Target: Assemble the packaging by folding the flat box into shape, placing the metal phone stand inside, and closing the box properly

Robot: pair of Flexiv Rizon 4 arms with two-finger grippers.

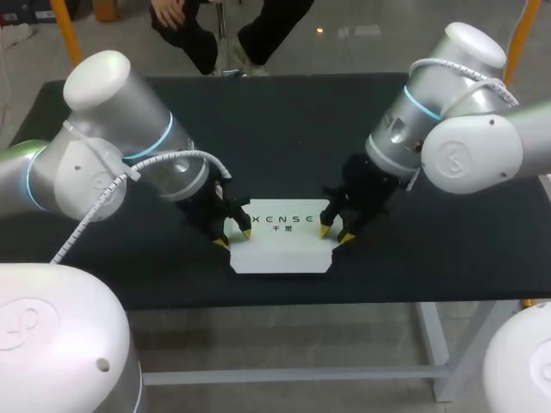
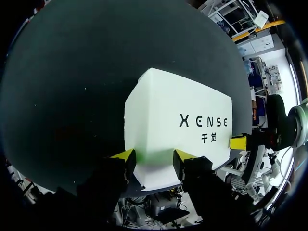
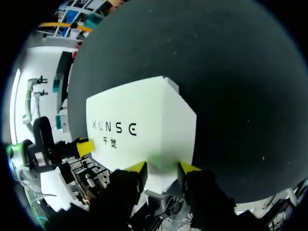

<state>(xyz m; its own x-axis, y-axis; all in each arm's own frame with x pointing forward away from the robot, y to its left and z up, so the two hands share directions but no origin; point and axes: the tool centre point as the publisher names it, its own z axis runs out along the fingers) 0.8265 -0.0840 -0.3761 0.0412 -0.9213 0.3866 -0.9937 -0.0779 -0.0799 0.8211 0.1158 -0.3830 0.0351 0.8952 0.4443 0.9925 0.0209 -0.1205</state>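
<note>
Sitting near the front edge of the black tabletop (image 1: 284, 129) is the white box (image 1: 281, 249), with its printed side up. The left tool (image 1: 233, 238) is at the box's left end and the right tool (image 1: 336, 234) is at its right end. Each tool has its two yellow tips apart, right at the end of the box, not clamped on it. I think the job now is shaping the box ends. To do it well, both tools should push softly and evenly, so the box does not slide off the edge or get bent. The metal phone stand is not in view.
</note>
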